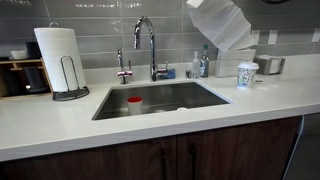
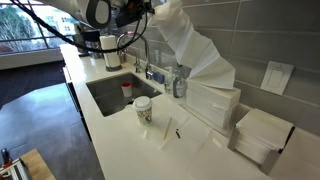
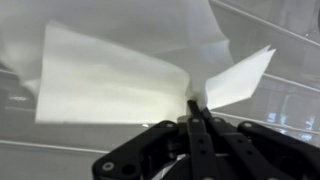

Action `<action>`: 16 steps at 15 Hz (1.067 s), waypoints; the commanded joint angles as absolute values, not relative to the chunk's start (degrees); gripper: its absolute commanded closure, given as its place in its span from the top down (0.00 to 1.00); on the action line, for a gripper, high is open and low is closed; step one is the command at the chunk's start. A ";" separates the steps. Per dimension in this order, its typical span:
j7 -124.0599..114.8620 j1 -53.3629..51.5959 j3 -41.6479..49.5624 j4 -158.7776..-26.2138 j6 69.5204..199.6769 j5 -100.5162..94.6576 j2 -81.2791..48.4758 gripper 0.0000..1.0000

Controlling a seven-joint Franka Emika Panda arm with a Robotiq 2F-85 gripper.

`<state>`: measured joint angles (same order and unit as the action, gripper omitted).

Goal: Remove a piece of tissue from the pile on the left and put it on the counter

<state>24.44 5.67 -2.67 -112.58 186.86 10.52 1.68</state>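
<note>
My gripper (image 3: 197,108) is shut on the top edge of the piece of tissue (image 3: 110,80), a thin white sheet that fans out to both sides of the fingers. In an exterior view the gripper (image 2: 152,10) holds the tissue (image 2: 190,45) high up. The tissue trails down in folds to the pile (image 2: 213,105) of white tissues against the wall. In an exterior view the lifted tissue (image 1: 220,25) hangs above the pile (image 1: 230,58); the gripper is cut off by the top edge. The white counter (image 1: 60,120) shows in both exterior views (image 2: 120,135).
A printed paper cup (image 1: 246,73) (image 2: 143,110) stands in front of the pile. A second white stack (image 2: 262,135) lies beside it. The steel sink (image 1: 160,97) holds a red-topped cup (image 1: 135,103), behind it a faucet (image 1: 150,45). A paper-towel roll (image 1: 60,55) stands far off.
</note>
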 commanded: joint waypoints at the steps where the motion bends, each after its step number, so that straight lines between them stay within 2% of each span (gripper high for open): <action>1: 27.63 4.63 -1.26 -114.14 187.52 13.52 2.89 0.00; 9: 28.77 5.83 1.85 -114.27 183.26 16.00 3.18 0.00; 16: 29.85 9.86 7.36 -118.49 158.24 15.30 7.85 0.00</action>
